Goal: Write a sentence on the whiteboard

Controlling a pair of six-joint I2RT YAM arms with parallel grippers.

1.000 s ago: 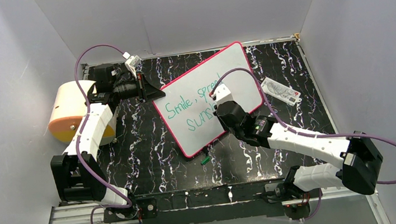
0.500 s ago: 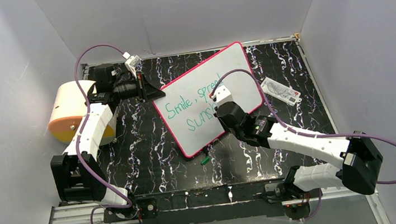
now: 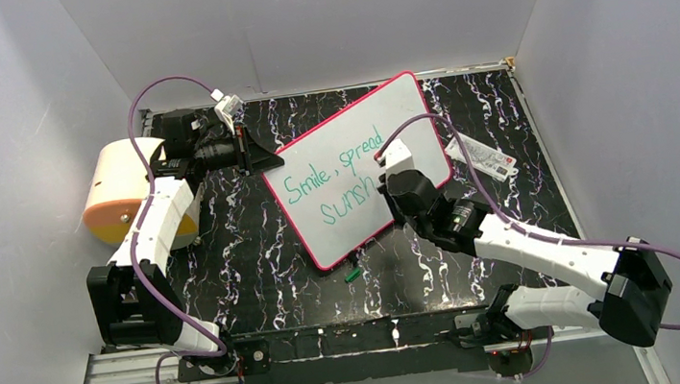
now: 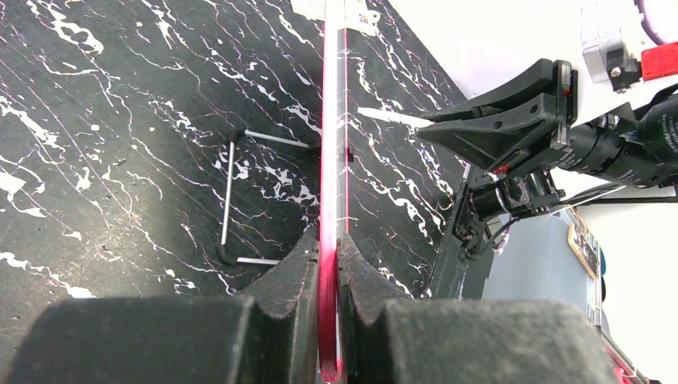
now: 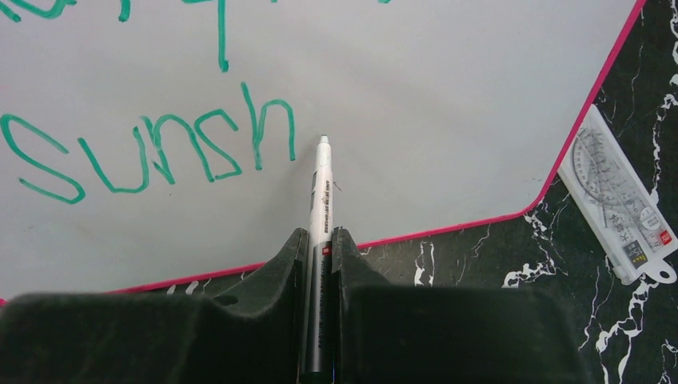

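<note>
The whiteboard (image 3: 395, 113), white with a pink-red rim, stands tilted on the black marbled table. My left gripper (image 3: 265, 159) is shut on its left edge; in the left wrist view the jaws (image 4: 329, 240) pinch the red rim (image 4: 332, 120). The teal sentence (image 3: 330, 179) reads "Smile, spread" over "sunsh" (image 5: 152, 148). My right gripper (image 3: 389, 186) is shut on a white marker (image 5: 321, 192). The marker's tip sits at the board (image 5: 440, 96) just right of the "h". The right gripper's midpoint also shows in its wrist view (image 5: 320, 236).
A white plastic packet with a red mark (image 3: 482, 156) lies right of the board, also in the right wrist view (image 5: 620, 208). A green cap (image 3: 352, 274) lies below the board. A cream roll (image 3: 118, 188) sits at far left. A wire stand (image 4: 240, 200) lies behind the board.
My right gripper has moved right along the second line with the marker. The word grew from "suns" to "sunsh", and "spread" is uncovered. The left arm has not moved.
</note>
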